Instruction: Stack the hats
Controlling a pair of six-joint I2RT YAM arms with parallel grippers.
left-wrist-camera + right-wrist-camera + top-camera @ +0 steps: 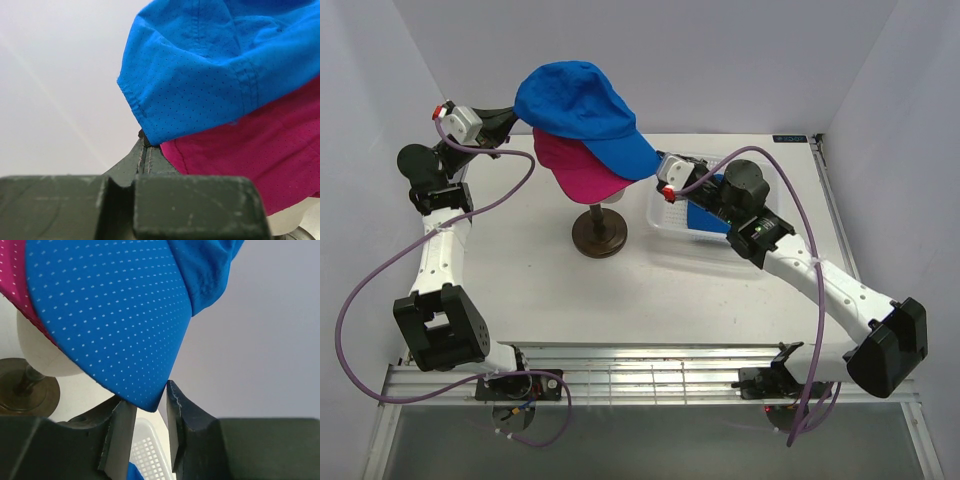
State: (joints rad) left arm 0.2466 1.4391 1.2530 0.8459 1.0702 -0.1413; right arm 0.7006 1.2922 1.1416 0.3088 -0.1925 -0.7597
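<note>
Two fingers of your left gripper [145, 144] pinch the rear hem of the bright blue fabric cap [582, 110], sitting over the magenta-pink fabric cap [575, 168] on the cream mannequin head [37, 347]; your right gripper [148, 397] gapes at its brim tip.

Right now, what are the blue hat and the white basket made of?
The blue hat looks like thin, matte fabric. It has tiny punched holes, stitched seams and soft folds. The white basket is probably smooth, hard plastic, with an even grid of holes, though only a little of it shows.
</note>
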